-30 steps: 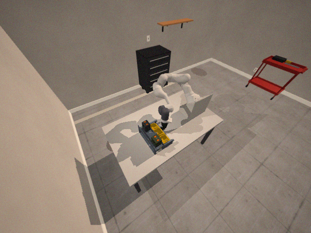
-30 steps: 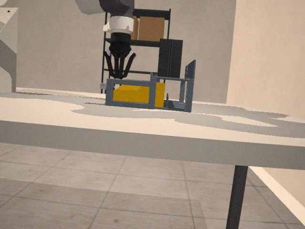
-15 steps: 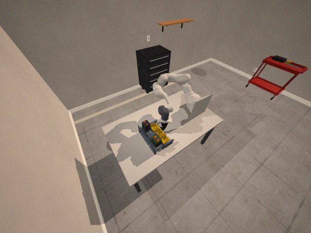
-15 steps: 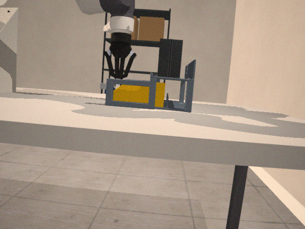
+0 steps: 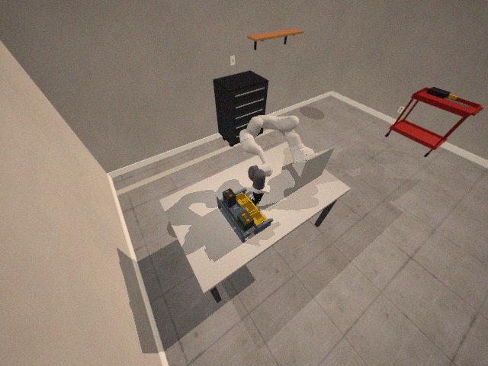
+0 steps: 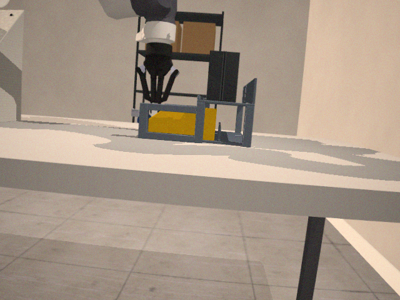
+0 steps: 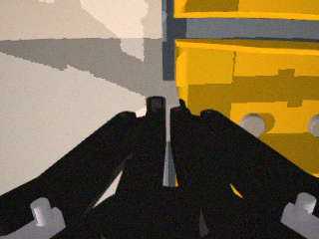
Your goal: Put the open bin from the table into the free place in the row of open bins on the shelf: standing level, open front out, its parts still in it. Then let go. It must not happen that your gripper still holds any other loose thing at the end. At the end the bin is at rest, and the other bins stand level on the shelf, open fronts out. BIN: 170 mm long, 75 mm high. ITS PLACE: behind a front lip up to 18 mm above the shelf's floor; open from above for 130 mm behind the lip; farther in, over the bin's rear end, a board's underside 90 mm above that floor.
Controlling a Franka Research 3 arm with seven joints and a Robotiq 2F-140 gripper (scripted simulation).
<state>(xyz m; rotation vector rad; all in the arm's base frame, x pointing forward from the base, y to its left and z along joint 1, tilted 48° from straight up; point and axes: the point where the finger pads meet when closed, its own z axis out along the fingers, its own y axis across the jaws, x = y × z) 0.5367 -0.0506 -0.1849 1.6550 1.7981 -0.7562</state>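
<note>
A grey shelf frame [image 5: 242,216] stands on the white table; it also shows in the exterior view [image 6: 197,120]. Yellow bins [image 5: 252,208] sit side by side in it, with two dark boxes with orange tops [image 5: 228,194] beside them. My gripper [image 7: 165,95] [image 6: 156,98] points down at the frame's end, just beside the near yellow bin's edge. Its fingers are shut with nothing between them.
A tilted grey panel [image 5: 311,167] stands at the table's far end by the arm's base. A black drawer cabinet [image 5: 241,104] and a red cart [image 5: 433,116] stand on the floor well away. A black rack with cardboard boxes [image 6: 194,39] is behind the table.
</note>
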